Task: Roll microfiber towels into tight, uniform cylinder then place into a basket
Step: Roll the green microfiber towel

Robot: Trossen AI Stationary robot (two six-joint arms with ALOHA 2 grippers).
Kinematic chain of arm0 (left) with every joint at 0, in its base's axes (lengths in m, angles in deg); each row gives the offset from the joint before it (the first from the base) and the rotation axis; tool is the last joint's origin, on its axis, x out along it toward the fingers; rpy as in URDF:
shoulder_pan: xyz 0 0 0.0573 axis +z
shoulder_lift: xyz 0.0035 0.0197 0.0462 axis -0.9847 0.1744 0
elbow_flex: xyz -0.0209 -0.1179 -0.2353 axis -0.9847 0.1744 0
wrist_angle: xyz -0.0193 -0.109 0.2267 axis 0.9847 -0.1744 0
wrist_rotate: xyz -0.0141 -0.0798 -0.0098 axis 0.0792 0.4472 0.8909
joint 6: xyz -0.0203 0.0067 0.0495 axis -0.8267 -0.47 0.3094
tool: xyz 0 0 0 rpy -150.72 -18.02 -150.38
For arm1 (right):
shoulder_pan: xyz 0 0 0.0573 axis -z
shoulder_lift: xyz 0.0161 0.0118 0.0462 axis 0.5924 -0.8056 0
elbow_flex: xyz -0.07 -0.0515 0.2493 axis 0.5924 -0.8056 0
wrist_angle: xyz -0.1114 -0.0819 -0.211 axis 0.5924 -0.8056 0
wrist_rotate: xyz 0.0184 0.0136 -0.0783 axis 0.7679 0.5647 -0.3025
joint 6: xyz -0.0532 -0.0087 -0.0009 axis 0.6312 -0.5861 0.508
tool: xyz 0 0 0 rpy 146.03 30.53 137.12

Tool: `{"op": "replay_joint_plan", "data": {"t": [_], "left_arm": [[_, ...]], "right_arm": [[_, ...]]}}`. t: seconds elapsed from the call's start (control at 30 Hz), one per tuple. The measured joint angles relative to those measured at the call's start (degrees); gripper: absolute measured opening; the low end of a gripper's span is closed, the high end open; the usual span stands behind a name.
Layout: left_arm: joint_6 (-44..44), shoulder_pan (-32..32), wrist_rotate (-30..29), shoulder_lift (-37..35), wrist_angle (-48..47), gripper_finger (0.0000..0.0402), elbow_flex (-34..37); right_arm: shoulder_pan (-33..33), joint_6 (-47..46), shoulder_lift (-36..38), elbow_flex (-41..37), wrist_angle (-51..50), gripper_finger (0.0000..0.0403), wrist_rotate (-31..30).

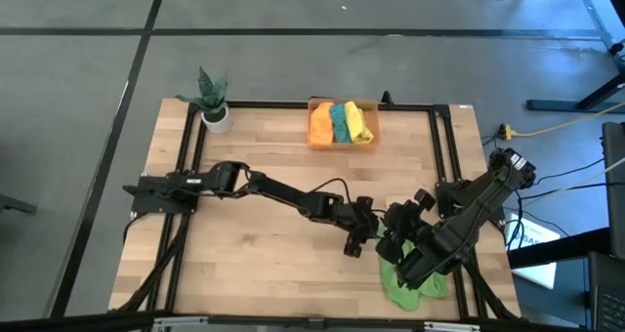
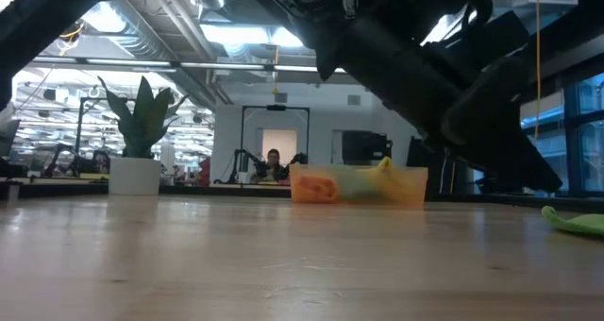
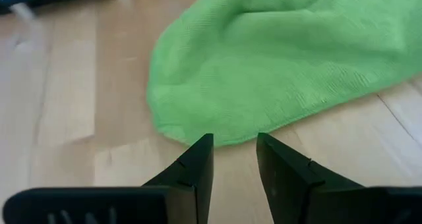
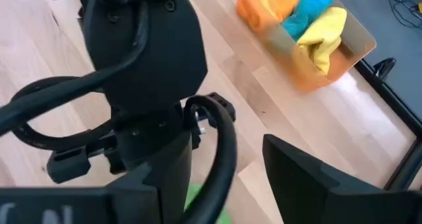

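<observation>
**Both my grippers at the green towel, nothing held**

My left gripper [image 3: 234,151] hangs just above the wood with its fingers [image 3: 198,161] spread a little apart. The gap between them is narrow, and nothing sits in it. The tips point at the near edge of the green towel [image 3: 264,59] and stop just short of the cloth; I cannot tell whether they graze it. From above, this gripper [image 1: 354,244] sits at the end of my left arm, which reaches across the table [image 1: 254,264] from its left side toward the front right corner.

My right gripper [image 1: 389,246] comes in from the right side and meets the left one over the same spot, just beside the green towel [image 1: 415,285], which lies crumpled and unrolled at the table's front right corner. In my right wrist view its fingers [image 4: 310,178] stand about half open, with my left arm's wrist filling the space ahead of them. They hold nothing.

The basket [image 1: 343,124] stands at the back edge of the table, near the middle. Three rolled towels lie in it side by side: orange [image 1: 321,123], teal [image 1: 342,121] and yellow [image 1: 359,122]. A potted plant [image 1: 214,103] stands at the back left corner, well apart from the basket.
</observation>
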Motion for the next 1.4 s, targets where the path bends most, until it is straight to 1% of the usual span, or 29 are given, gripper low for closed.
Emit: {"op": "replay_joint_plan", "data": {"t": [0.07,0.13,0.2,0.27,0.5,0.57,0.6,0.63,0.73,0.77,0.8,0.9,1.0,1.07,1.2,1.33,1.4], "left_arm": [[-1.82,-0.11,-2.26,0.00,-0.62,0.0108,0.00],[-1.99,0.14,-6.49,0.00,-1.74,0.0108,0.01],[-2.04,0.86,-11.57,-0.16,-1.65,0.0108,0.03],[-2.07,1.71,-15.00,-0.67,-1.45,0.0108,0.00],[-6.00,4.61,-18.01,-1.07,-2.80,0.0108,0.13],[-6.97,5.50,-17.18,-1.11,-2.87,0.0108,0.13],[-7.58,5.90,-15.03,-1.11,-2.91,0.0108,0.13],[-8.05,6.26,-11.67,-1.11,-2.89,0.0108,0.13],[-9.39,6.86,1.03,-1.11,-2.71,0.0108,0.13],[-9.53,6.62,3.59,-1.11,-2.72,0.0108,0.13],[-9.29,6.15,4.33,-1.11,-2.66,0.0108,0.13],[-6.18,4.43,3.16,-0.77,-1.90,0.0108,0.10],[-3.34,2.62,3.18,0.07,-0.24,0.0108,0.09],[-1.63,1.62,1.59,0.09,0.83,0.0108,0.11],[-4.76,0.09,-6.15,0.02,3.52,0.0108,0.07],[-7.14,-0.50,-7.26,0.76,5.61,0.0108,-0.07],[-7.96,-0.61,-7.43,1.41,5.13,0.0108,0.10]], "right_arm": [[-0.02,0.82,0.16,0.00,-0.01,0.0188,-0.05],[0.02,1.36,0.36,0.00,-0.04,0.0188,0.23],[0.01,1.37,0.54,0.00,-0.16,0.0188,2.15],[-0.22,1.22,0.91,-0.02,-0.27,0.0188,3.54],[-1.05,1.22,2.88,0.02,0.19,0.0188,7.03],[-1.10,1.22,3.13,0.02,0.16,0.0188,7.11],[-1.22,1.24,3.17,0.02,0.16,0.0188,7.30],[-1.31,1.26,3.18,0.02,0.18,0.0188,7.56],[-1.16,1.26,3.24,0.02,0.18,0.0188,7.66],[-1.11,1.26,3.24,0.02,0.15,0.0188,7.54],[-1.09,1.26,3.24,0.02,0.16,0.0188,7.47],[-1.20,1.26,3.24,0.02,0.16,0.0188,7.51],[-1.14,1.25,3.24,0.02,0.27,0.0188,7.52],[-1.14,1.26,3.24,0.02,0.52,0.0188,7.49],[-1.14,1.26,3.24,0.02,0.65,0.0188,7.50],[-1.14,1.24,3.27,0.02,0.92,0.0188,7.49],[-1.14,1.24,3.27,0.02,1.15,0.0188,7.51]]}}
